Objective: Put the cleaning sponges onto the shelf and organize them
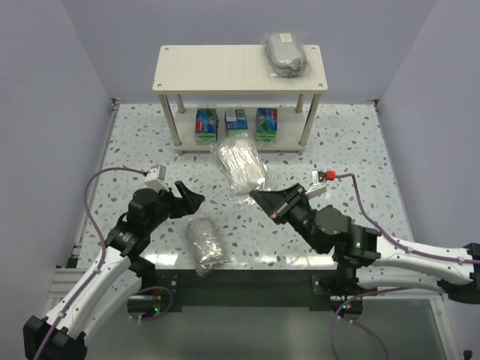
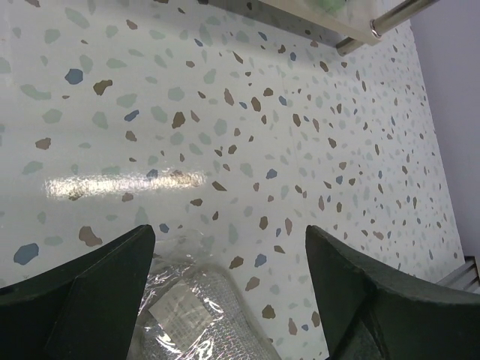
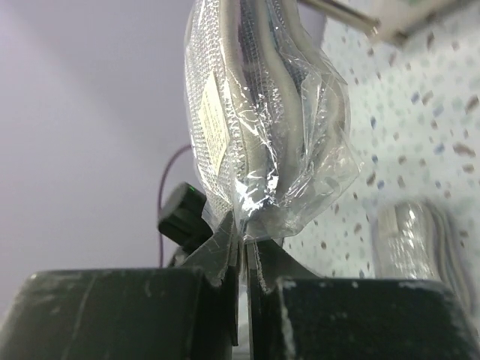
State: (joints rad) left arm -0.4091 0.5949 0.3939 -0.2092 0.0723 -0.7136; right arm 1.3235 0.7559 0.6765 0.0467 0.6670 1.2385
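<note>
Risk first: my right gripper [image 3: 241, 251] pinches only the thin edge of the wrap, not the body of the held bundle [image 3: 262, 112]. The film could slip or tear out of the pinch and the load would drop onto the table [image 1: 135, 142]. It stands loose off the jaws, so it may swing and clip the shelf [image 1: 217, 71] edge on the way in. It could also shove the top bundle [image 1: 285, 54], which sits at the right end of the upper tier. Go in low and I could knock the three packs [image 1: 235, 124] lined up on the lower tier.

Grippers. Left gripper [image 1: 191, 196]: wide apart, holds nothing, just over the near bundle [image 1: 204, 244] lying by the front edge; no contact that I can tell. Right gripper: clamped fully on the wrap, held bundle looks clear of the table, in front of the shelf.
</note>
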